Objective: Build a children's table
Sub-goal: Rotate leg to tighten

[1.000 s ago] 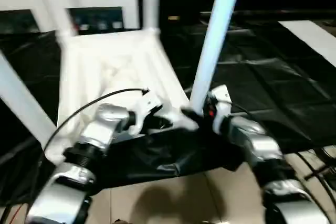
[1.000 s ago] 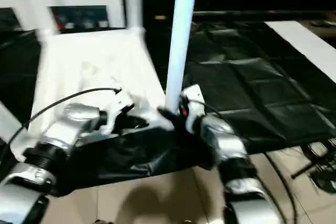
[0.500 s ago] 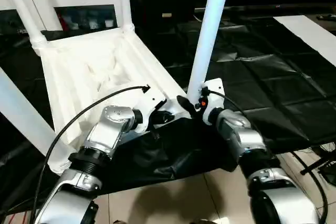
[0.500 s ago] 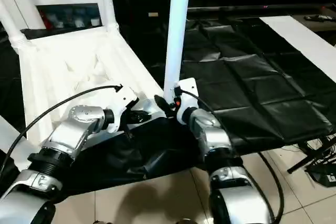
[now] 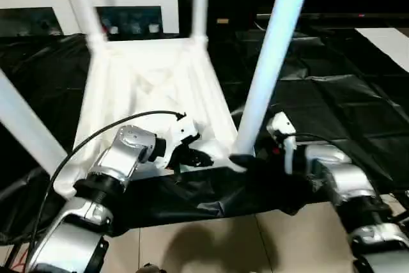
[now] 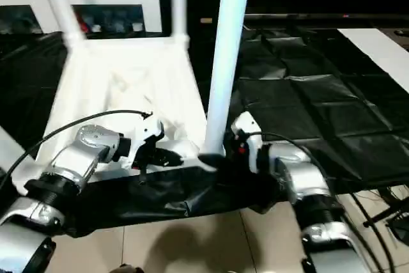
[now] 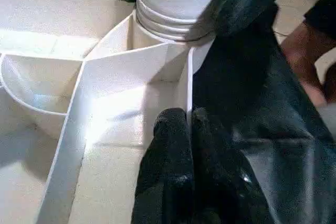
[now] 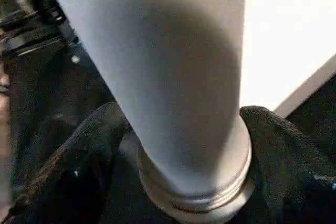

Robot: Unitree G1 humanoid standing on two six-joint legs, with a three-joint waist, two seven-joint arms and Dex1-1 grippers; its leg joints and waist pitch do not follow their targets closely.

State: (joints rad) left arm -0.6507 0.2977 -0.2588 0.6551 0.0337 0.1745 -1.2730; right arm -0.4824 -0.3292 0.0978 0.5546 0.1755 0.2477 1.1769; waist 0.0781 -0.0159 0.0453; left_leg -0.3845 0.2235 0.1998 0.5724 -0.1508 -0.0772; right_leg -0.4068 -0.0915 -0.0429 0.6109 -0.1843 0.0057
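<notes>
Since half a second ago, the right gripper (image 5: 252, 158) is sitting a little further toward the near right of the leg's base rather than tight against it, and its silver forearm is swinging outward; the head camera has shifted too, so the whole scene is sliding in the eye views. White and ribbed side up, the tabletop (image 5: 150, 87) is lying upside down on a black sheet (image 5: 332, 100) spread over the floor, with its near edge toward the robot. A tapered white leg (image 5: 271, 55) is standing upright in the near right corner socket (image 7: 173, 22), two more legs are rising from the far corners (image 5: 199, 1), and a fourth is slanting up at the near left (image 5: 22, 129). In the right wrist view, the right jaws are standing spread on either side of the threaded base of the near right leg (image 8: 173, 93), with black sheet bunched around them; whether they are touching the leg cannot be told. The left gripper (image 7: 189, 129) is resting at the tabletop's near edge, just beside that same corner, its jaws pressed together on the thin upright rim wall (image 7: 187, 85) of the tabletop. A white cabinet with glass doors (image 5: 134, 4) is standing beyond the far edge of the sheet.
</notes>
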